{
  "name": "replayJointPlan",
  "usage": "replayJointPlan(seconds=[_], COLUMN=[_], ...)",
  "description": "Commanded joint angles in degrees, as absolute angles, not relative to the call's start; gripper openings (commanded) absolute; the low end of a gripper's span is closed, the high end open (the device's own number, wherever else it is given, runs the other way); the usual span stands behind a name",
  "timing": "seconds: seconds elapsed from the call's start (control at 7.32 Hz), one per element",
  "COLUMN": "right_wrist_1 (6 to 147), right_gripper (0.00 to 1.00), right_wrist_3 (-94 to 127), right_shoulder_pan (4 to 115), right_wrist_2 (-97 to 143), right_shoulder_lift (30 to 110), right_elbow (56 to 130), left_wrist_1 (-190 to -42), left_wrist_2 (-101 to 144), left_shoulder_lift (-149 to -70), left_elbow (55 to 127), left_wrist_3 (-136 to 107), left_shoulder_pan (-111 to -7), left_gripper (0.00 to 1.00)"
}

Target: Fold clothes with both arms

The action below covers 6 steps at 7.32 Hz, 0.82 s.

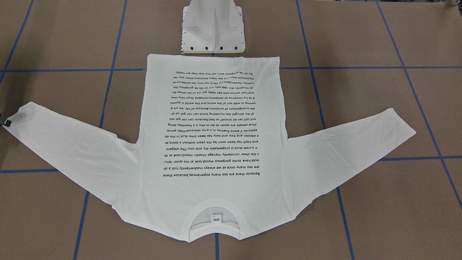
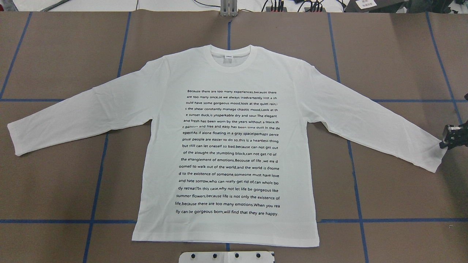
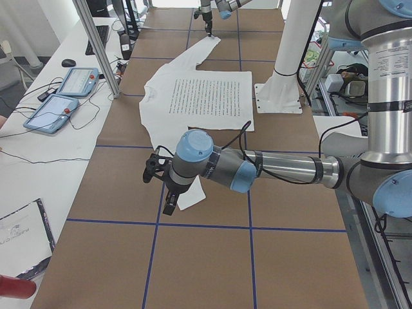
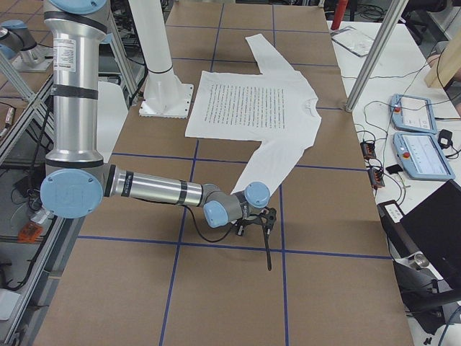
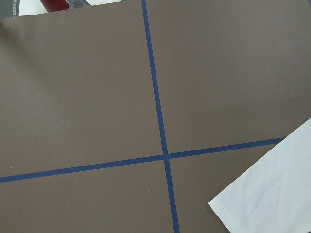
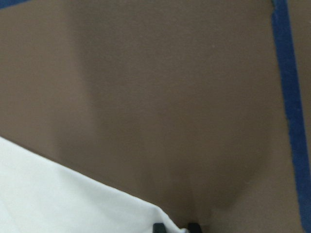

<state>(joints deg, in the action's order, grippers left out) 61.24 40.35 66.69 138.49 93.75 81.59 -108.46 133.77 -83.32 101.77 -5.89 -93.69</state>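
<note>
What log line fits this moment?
white long-sleeved T-shirt: flat, print up | right arm jaws: at sleeve cuff, state unclear | left arm: near other cuff

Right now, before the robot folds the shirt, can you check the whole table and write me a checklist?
Surface: brown table marked with a blue tape grid.
Job's things: white T-shirt spread flat, print up, both sleeves out, not yet folded.
Clutter: nothing seen on the table apart from the white pedestal.
Grippers: right gripper at one sleeve's end, jaws closing on the cloth. Left gripper by the other sleeve's end, jaws cannot be judged.
Cables: black cables past the table's far edge.
Surroundings: two blue-edged tablets on a side bench.
</note>
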Motion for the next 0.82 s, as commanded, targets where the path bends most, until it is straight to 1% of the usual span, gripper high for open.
replayJointPlan(seconds=[0.0, 0.27, 0.41, 0.55, 0.68], right_wrist_1=[61.8, 61.8, 61.8, 61.9, 61.9], right_gripper=[0.00, 0.00, 0.00, 0.00, 0.00], right_wrist_3=[44.0, 46.6, 52.3, 60.3, 68.9], right_shoulder_pan=[66.9, 66.8, 66.0, 63.0, 60.0], right_wrist_2=[139.9, 139.9, 139.9, 139.9, 139.7], right_shoulder_lift=[94.4, 94.7, 93.7, 91.2, 85.8], right_elbow=[87.4, 90.2, 92.7, 95.9, 95.9], left_wrist_1=[-108.5, -108.5, -108.5, -108.5, -108.5], left_wrist_2=[133.8, 133.8, 133.8, 133.8, 133.8], left_shoulder_lift=[-83.3, -83.3, -83.3, -83.4, -83.5], left_elbow=[101.8, 101.8, 101.8, 101.8, 101.8], left_wrist_3=[-6.0, -6.0, -6.0, -6.0, -6.0], left_shoulder_pan=[-93.7, -93.7, -93.7, -93.7, -93.7], left_gripper=[1.00, 1.00, 1.00, 1.00, 1.00])
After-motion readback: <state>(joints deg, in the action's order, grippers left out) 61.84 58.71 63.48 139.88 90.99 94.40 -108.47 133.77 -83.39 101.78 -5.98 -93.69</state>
